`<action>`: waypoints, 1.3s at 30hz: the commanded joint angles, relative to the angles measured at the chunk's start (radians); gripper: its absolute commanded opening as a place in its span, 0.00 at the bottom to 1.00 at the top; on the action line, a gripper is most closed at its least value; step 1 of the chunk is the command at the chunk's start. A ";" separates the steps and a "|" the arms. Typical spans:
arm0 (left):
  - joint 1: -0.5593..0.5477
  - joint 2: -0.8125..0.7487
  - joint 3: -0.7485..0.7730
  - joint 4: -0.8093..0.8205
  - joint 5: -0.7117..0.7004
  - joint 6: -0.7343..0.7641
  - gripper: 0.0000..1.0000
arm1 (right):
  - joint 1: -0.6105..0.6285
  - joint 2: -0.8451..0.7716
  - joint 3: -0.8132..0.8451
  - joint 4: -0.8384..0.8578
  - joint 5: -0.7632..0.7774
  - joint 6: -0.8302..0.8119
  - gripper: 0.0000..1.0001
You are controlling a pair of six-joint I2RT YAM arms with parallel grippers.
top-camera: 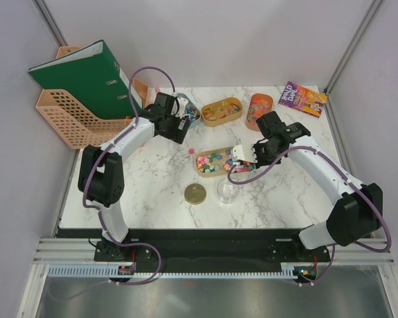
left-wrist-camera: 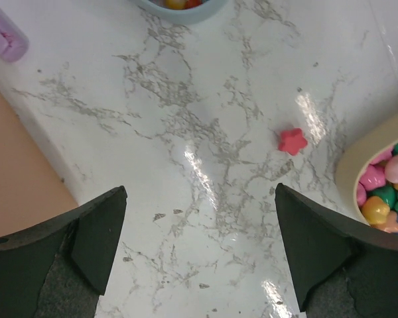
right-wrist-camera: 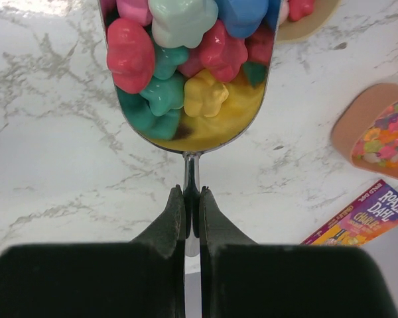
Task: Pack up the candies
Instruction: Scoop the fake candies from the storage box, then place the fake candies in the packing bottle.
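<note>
Background stuff on our white marble-look desk [top-camera: 152,179]: far left, we've got a peach plastic lattice file tray [top-camera: 69,122] with a green lever-arch binder [top-camera: 86,79] leaning on top of it. In the far right corner, a colourful Roald Dahl paperback [top-camera: 303,99] lies flat. Along the back we see a small pale blue bowl [top-camera: 192,114], a yellow oval tray [top-camera: 219,123] and an orange oval tray [top-camera: 249,112]. A tan oval tray [top-camera: 209,173] sits mid-desk, with a silver metal scoop [right-wrist-camera: 190,169] by its right end. Nearer us, a round gold lid [top-camera: 195,194] and a clear round jar [top-camera: 227,191] stand side by side. There's a lilac thing [left-wrist-camera: 6,40] near the bowl, but we can't tell what it is.
</note>
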 commanded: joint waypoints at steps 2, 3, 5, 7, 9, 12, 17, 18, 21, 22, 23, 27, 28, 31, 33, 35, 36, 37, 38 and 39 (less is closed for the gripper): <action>0.001 0.027 0.084 0.020 -0.126 -0.055 0.98 | 0.024 -0.055 0.003 -0.100 0.068 -0.020 0.00; 0.002 0.026 0.085 0.020 -0.126 -0.057 0.97 | 0.036 -0.052 0.004 -0.121 0.103 -0.020 0.00; 0.002 0.023 0.085 0.022 -0.129 -0.064 0.96 | 0.044 -0.058 0.003 -0.132 0.120 -0.021 0.00; 0.002 0.015 0.079 0.025 -0.139 -0.075 0.96 | 0.059 -0.060 0.003 -0.143 0.160 -0.017 0.00; 0.001 0.012 0.072 0.031 -0.148 -0.083 0.96 | 0.080 -0.060 0.004 -0.149 0.180 -0.003 0.00; 0.002 0.001 0.058 0.046 -0.174 -0.087 0.96 | 0.120 -0.055 0.012 -0.155 0.229 0.028 0.00; 0.001 -0.010 0.035 0.068 -0.211 -0.093 0.96 | 0.171 -0.019 0.036 -0.184 0.303 0.078 0.00; 0.001 -0.013 0.032 0.072 -0.212 -0.095 0.96 | 0.186 -0.017 0.032 -0.186 0.318 0.083 0.00; 0.002 -0.026 0.016 0.080 -0.214 -0.106 0.96 | 0.212 -0.006 0.021 -0.189 0.367 0.101 0.00; 0.001 -0.030 0.013 0.082 -0.212 -0.107 0.96 | 0.217 0.000 0.021 -0.189 0.379 0.114 0.00; 0.001 -0.033 0.012 0.083 -0.212 -0.110 0.96 | 0.220 0.003 0.024 -0.192 0.392 0.123 0.00; 0.001 -0.042 0.000 0.097 -0.211 -0.119 0.96 | 0.258 0.026 0.047 -0.209 0.458 0.150 0.00; 0.001 -0.042 -0.002 0.097 -0.211 -0.122 0.96 | 0.266 0.027 0.052 -0.207 0.468 0.158 0.00; 0.002 -0.043 -0.014 0.109 -0.217 -0.130 0.96 | 0.298 0.041 0.073 -0.222 0.510 0.189 0.00; 0.001 -0.045 -0.020 0.114 -0.220 -0.132 0.95 | 0.324 0.047 0.084 -0.238 0.527 0.216 0.00; 0.002 -0.048 -0.028 0.123 -0.221 -0.136 0.95 | 0.347 0.052 0.089 -0.259 0.551 0.229 0.00; 0.002 -0.048 -0.033 0.125 -0.220 -0.136 0.95 | 0.355 0.050 0.084 -0.264 0.564 0.239 0.00; 0.002 -0.048 -0.034 0.125 -0.220 -0.136 0.95 | 0.364 0.049 0.079 -0.270 0.583 0.244 0.00; 0.001 -0.050 -0.037 0.128 -0.221 -0.136 0.96 | 0.376 0.047 0.076 -0.279 0.593 0.250 0.00; 0.002 -0.050 -0.039 0.131 -0.226 -0.136 0.95 | 0.386 0.044 0.067 -0.285 0.600 0.256 0.00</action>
